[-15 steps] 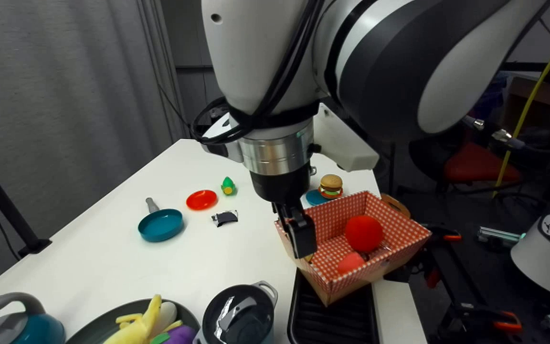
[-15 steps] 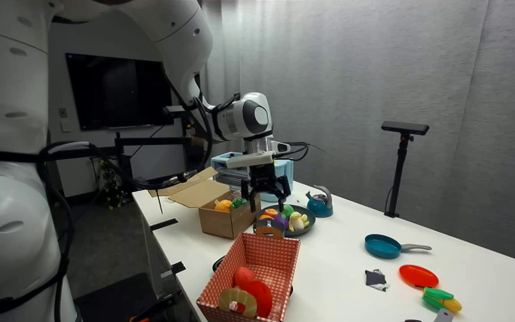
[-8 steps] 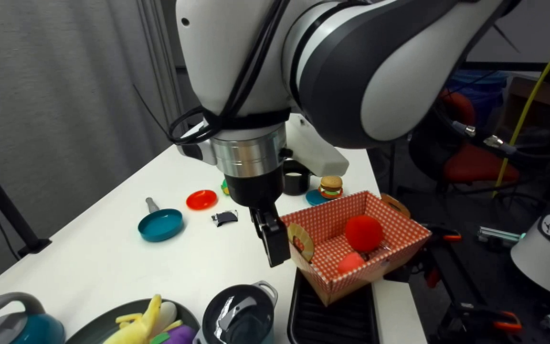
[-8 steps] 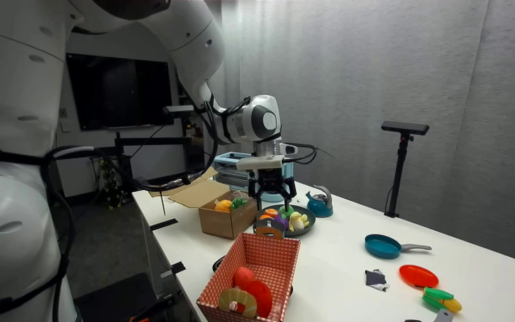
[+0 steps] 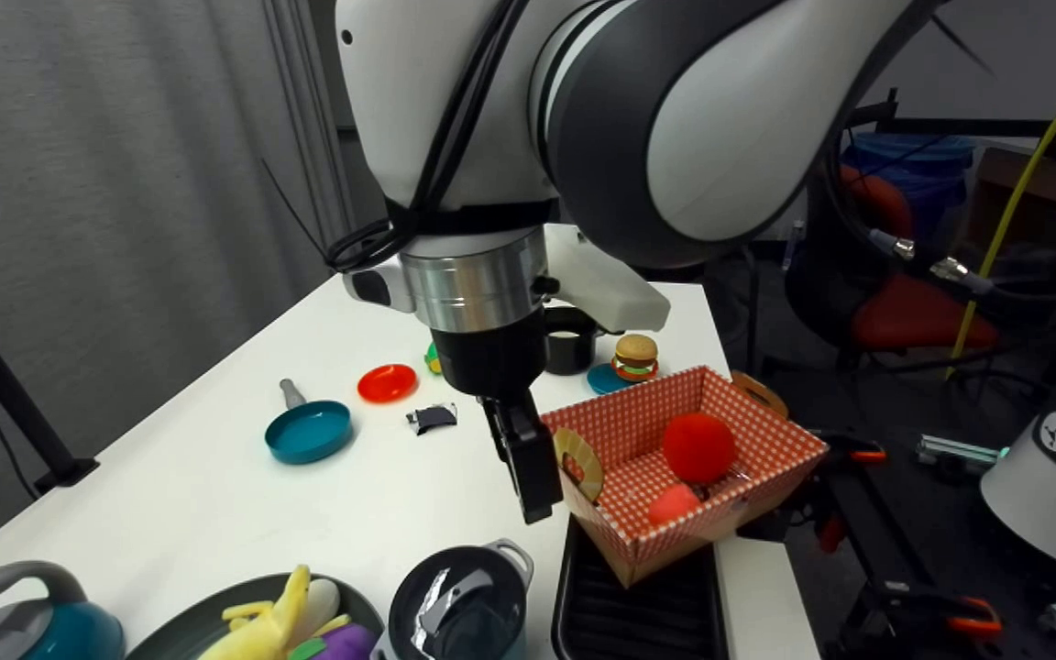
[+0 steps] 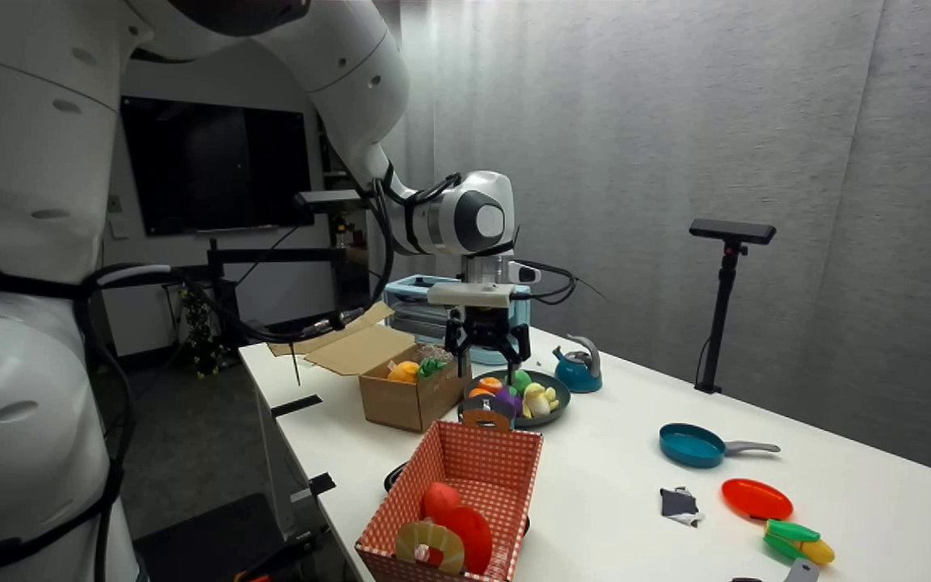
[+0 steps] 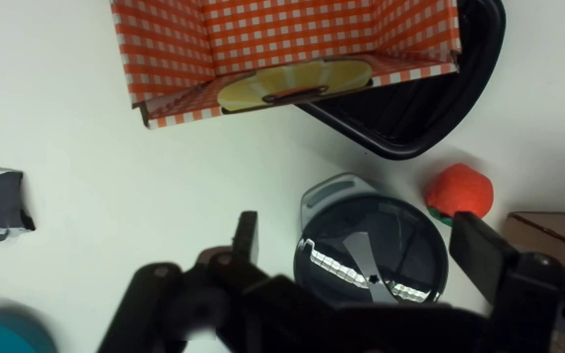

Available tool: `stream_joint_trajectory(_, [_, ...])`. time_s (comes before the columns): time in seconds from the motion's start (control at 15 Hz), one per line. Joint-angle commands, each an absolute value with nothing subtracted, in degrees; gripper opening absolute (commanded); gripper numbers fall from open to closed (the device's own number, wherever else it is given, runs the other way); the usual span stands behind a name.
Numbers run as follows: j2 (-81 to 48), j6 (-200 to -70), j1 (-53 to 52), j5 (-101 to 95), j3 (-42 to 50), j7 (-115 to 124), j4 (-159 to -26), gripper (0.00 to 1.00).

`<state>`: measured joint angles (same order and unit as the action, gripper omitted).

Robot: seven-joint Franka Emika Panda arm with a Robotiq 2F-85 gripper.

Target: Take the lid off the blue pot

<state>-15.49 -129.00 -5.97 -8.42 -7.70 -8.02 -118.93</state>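
Note:
The lid (image 5: pixel 464 600) is a dark, glassy round disc with a grey strip handle across its middle. It sits on the blue pot (image 5: pixel 517 643), which has grey side handles and only a sliver of bluish wall showing in an exterior view. In the wrist view the lid (image 7: pixel 405 235) lies between the fingers, its near part hidden by the gripper body; a pot handle (image 7: pixel 331 192) sticks out beyond it. In an exterior view the pot is mostly hidden behind the basket. My gripper (image 6: pixel 486 375) is open and empty, above the lid and apart from it; its fingers (image 7: pixel 356 220) are wide apart.
A red-checked basket (image 5: pixel 771 445) stands on a black grill tray (image 5: pixel 643 605) beside the pot. A red toy fruit (image 7: pixel 461 191) and a cardboard box (image 6: pixel 389 404) are close by. A pan of toy food (image 5: pixel 166 632) and a kettle (image 5: pixel 79 632) stand on the pot's other side.
My gripper has moved away from the basket's edge toward the pot, then shifted slightly back and a little lower. Its fingers stay open. The lid and pot have not moved.

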Motion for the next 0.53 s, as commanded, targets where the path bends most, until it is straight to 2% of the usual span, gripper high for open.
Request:
stream_joint_trajectory(0.0, [-15.5, -128.9, -6.4, -8.3, -7.3, -8.1, -118.9, 1.00])
stream_joint_trajectory(0.47, [-21.3, -129.3, -5.7, -7.4, -7.6, -11.8, -116.3, 1.00])
